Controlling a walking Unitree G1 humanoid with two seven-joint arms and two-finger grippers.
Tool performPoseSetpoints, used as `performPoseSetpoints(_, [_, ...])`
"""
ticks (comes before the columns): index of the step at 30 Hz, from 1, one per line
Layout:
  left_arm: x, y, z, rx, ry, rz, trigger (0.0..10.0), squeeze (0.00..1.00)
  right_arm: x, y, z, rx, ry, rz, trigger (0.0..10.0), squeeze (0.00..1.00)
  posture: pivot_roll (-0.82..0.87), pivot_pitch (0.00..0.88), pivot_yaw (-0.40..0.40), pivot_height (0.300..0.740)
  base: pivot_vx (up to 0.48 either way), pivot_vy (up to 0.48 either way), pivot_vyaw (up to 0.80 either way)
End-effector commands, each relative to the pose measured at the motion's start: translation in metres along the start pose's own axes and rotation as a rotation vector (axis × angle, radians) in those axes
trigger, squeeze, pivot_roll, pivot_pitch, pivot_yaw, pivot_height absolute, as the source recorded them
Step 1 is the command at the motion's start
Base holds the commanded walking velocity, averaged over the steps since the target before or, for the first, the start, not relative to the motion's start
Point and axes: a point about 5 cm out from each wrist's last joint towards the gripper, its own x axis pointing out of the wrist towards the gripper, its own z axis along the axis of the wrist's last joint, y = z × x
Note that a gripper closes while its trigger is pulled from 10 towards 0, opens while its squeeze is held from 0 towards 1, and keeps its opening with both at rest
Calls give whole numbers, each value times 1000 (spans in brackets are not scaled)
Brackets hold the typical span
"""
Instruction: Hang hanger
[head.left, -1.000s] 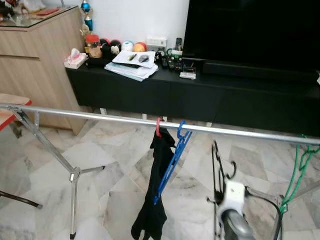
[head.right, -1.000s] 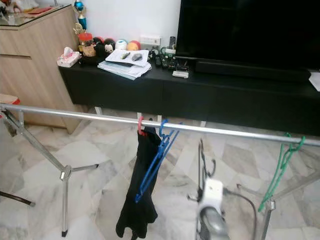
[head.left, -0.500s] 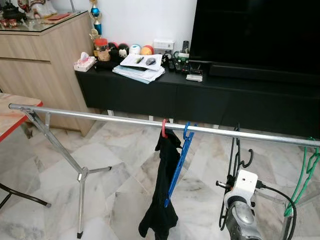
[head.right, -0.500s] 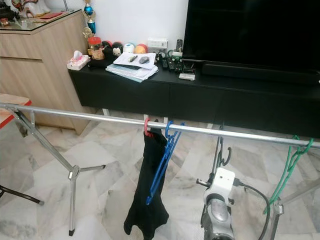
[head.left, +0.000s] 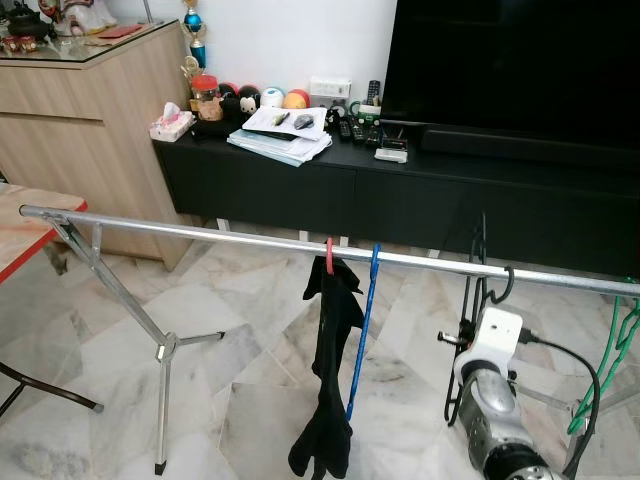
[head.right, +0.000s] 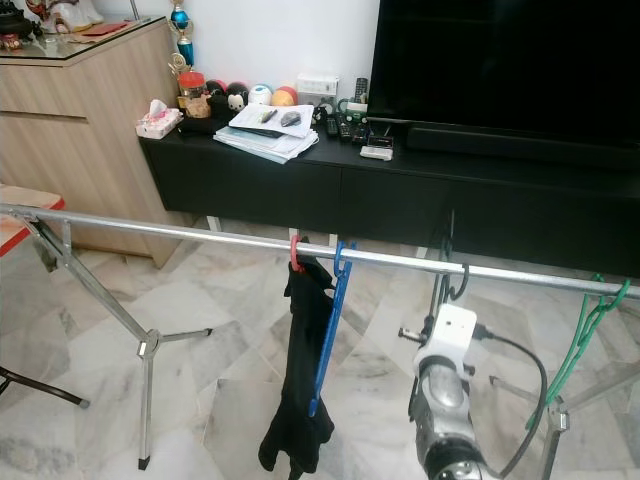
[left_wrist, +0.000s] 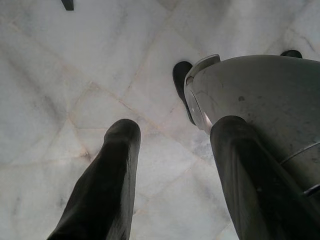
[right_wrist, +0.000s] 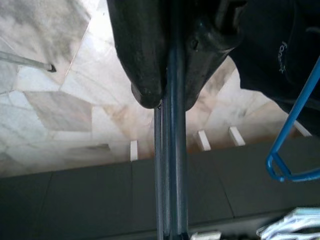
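Gripping a black hanger (head.left: 478, 300) at the rail (head.left: 200, 232): right gripper (right_wrist: 165, 97) (left gripper (left_wrist: 172, 165) spread, idle)

The right arm (head.left: 495, 400) is reaching forward and up from the 5 o'clock corner of the head views, its white wrist block (head.right: 445, 338) pointing toward 12 o'clock. The right tool (right_wrist: 165, 95) is clamping both black fingers tight together. The left tool (left_wrist: 172, 175) is hanging idle, fingers (left_wrist: 107, 185) spread apart.
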Motion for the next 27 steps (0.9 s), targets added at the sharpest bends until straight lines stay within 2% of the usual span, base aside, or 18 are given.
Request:
performPoseSetpoints(1, [-1, 0, -6, 4, 21, 0, 10000, 0, 1, -1, -1, -12, 26, -3, 10000, 0, -83, 30, 17, 740, 0, 0, 0])
performPoseSetpoints(7, [-1, 0, -5, -1, 18, 4, 10000, 0, 4, 2, 3, -14, 57, 11, 10000, 0, -76, 43, 13, 740, 0, 0, 0])
performPoseSetpoints(10, [-1, 0, -5, -5, 17, 5, 10000, 0, 6, 4, 1, -16, 127, 16, 10000, 0, -74, 47, 13, 740, 0, 0, 0])
performPoseSetpoints(17, [-1, 0, -5, -10, 16, 4, 10000, 0, 10, 5, 11, -4, 120, 21, 10000, 0, -71, 51, 11, 740, 0, 0, 0])
performPoseSetpoints(27, [-1, -1, -5, -15, 15, 0, 10000, 0, 13, 5, 15, -29, 172, 28, 10000, 0, -65, 59, 9, 740, 0, 0, 0])
